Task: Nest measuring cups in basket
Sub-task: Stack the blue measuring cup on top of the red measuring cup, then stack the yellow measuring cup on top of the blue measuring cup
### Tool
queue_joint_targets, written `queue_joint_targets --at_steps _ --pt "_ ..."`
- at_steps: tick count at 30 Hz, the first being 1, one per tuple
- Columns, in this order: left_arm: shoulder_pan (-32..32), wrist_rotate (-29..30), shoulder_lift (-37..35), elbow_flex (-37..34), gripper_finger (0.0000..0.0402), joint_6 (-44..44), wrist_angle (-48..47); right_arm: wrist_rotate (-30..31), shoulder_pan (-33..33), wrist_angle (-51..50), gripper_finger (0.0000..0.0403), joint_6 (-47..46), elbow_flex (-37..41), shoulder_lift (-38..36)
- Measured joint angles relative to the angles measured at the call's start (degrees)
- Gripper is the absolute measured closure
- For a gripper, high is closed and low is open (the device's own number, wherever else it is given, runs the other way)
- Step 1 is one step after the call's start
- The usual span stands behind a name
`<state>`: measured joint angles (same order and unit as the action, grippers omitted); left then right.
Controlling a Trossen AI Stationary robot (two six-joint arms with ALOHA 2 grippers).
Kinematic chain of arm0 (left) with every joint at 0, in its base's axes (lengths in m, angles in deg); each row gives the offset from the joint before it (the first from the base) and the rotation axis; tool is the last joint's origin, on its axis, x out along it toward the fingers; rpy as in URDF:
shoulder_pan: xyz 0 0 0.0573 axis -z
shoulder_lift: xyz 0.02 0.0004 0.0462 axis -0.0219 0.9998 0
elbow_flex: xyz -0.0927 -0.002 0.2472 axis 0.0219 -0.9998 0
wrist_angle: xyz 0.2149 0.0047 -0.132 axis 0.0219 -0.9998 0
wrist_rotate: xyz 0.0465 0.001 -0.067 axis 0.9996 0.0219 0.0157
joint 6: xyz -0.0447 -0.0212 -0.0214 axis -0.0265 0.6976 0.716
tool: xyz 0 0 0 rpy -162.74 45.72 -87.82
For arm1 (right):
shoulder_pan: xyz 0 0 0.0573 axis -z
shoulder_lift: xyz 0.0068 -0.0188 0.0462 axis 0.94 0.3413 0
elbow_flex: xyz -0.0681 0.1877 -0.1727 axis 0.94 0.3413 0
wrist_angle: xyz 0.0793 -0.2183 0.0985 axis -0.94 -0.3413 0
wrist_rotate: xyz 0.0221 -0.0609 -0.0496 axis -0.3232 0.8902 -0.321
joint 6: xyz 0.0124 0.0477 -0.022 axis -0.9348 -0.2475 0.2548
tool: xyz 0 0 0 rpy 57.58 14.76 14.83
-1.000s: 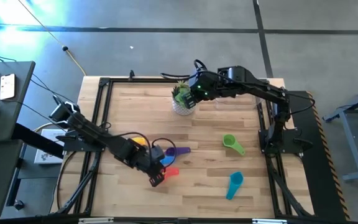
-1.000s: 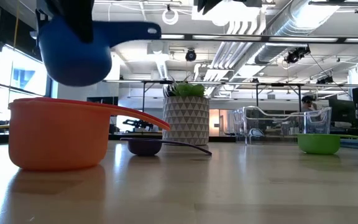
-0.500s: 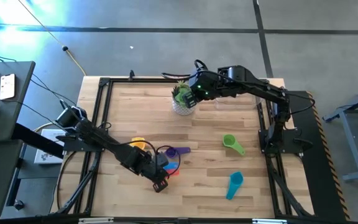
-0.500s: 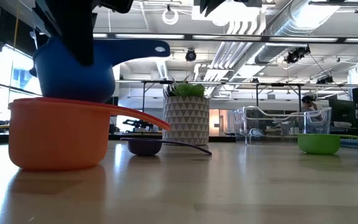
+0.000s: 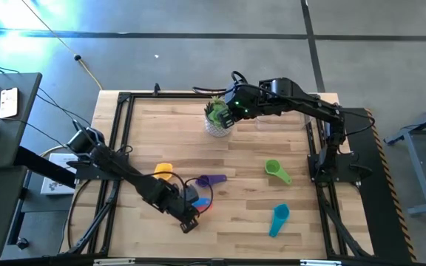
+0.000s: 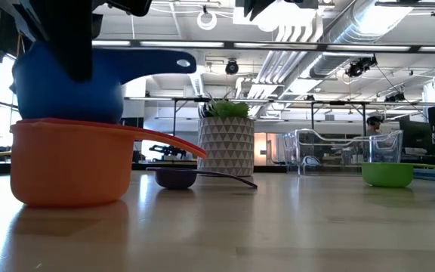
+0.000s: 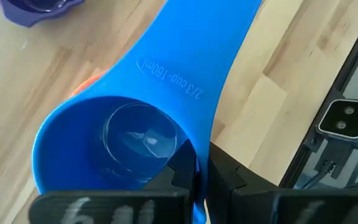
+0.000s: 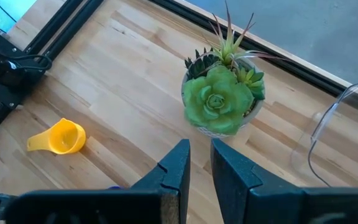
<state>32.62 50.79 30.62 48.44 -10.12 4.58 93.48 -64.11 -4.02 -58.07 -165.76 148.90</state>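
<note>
Blue plastic measuring cup (image 7: pixel 114 149), held over the orange plastic measuring cup (image 6: pixel 70 162) near the table's front edge, left of its middle.

Glossy, round-bowled and with a long flat handle stamped "2/3 cup 160ml", the blue cup sits mouth-up with its bowl lowered into the orange cup's mouth; its long axis lies level, the handle pointing away from the left gripper (image 7: pixel 197 180), whose fingers are clamped on the bowl's rim. The orange cup's handle points the same way. A purple cup (image 5: pixel 211 179) lies just beside them, a yellow one (image 5: pixel 163 171) toward the left edge, green (image 5: pixel 276 171) and teal (image 5: pixel 279 218) cups toward the right edge. The right gripper (image 8: pixel 199 163), fingers nearly together and empty, hangs above the white potted plant (image 8: pixel 224 99) by the back edge, beside the clear plastic basket (image 8: pixel 337 146).
</note>
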Motion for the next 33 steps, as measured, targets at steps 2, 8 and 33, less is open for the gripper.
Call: queue_joint_targets --at_steps 2,8,33 --pt "0.2 -0.1 0.6 0.0 0.0392 0.0 -0.1 0.0 0.0 0.0 0.0348 -0.1 0.0 0.0" --pt "0.2 -0.3 2.4 -0.1 0.0391 -1.0 0.0 0.0 -0.3 0.0 0.0348 -0.1 0.0 0.0" --pt "-0.3 -3.3 0.4 -0.1 0.0316 -5.4 -0.4 -1.6 -2.4 -0.3 0.0348 0.0 0.0 0.0"
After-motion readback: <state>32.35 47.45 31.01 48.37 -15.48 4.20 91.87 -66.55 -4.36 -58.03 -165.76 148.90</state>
